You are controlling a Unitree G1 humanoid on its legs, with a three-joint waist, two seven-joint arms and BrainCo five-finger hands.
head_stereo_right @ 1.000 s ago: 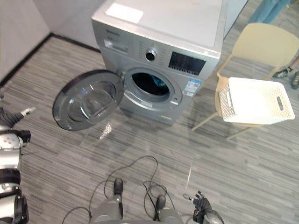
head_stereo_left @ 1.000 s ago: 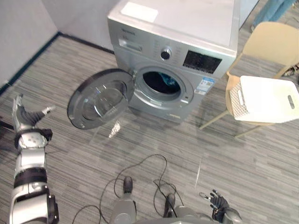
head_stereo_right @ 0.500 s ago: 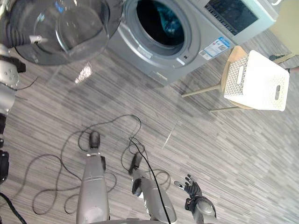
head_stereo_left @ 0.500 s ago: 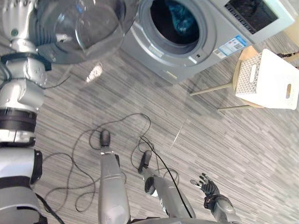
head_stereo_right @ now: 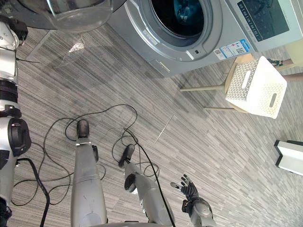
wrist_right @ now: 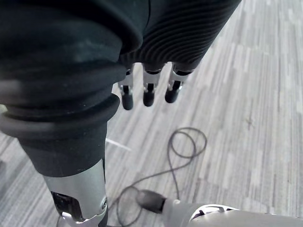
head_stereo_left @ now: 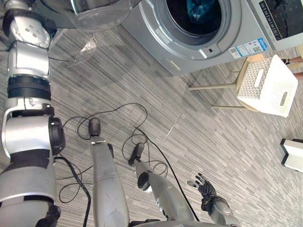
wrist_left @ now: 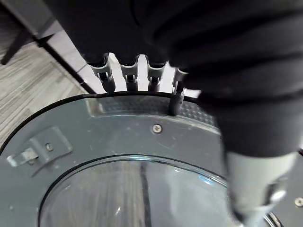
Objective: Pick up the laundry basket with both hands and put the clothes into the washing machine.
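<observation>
Item 1. The washing machine [head_stereo_left: 151, 35] is found with its round door [head_stereo_left: 97, 9] swung fully open to the robot's left, so the drum mouth [head_stereo_left: 199, 19] is left unobstructed. Teal cloth [head_stereo_left: 195, 7] is seen inside the drum, and the loading is judged done, at least in part.

Item 2. The laundry basket [head_stereo_left: 267, 85] is observed on the seat of a beige chair [head_stereo_left: 245, 65] just beside the machine, to the robot's right. It is well apart from both hands and is held by neither. Its contents cannot be made out. It is judged to have been parked there to keep it off the floor and clear of the door's swing.

Item 3. The left hand [wrist_left: 129, 75] is raised to the open door. Its fingers are held straight and side by side, with the dark tips laid against the door's outer rim [wrist_left: 142, 101]. Nothing is pinched. This placement is judged suited to pushing the door shut or steadying it.

Item 4. The right hand [head_stereo_left: 204, 187] is carried low at the robot's right side over the bare striped floor [head_stereo_left: 227, 142]. Its fingers [wrist_right: 148, 92] are spread and relaxed, with nothing held. It is judged idle and kept out of the way
</observation>
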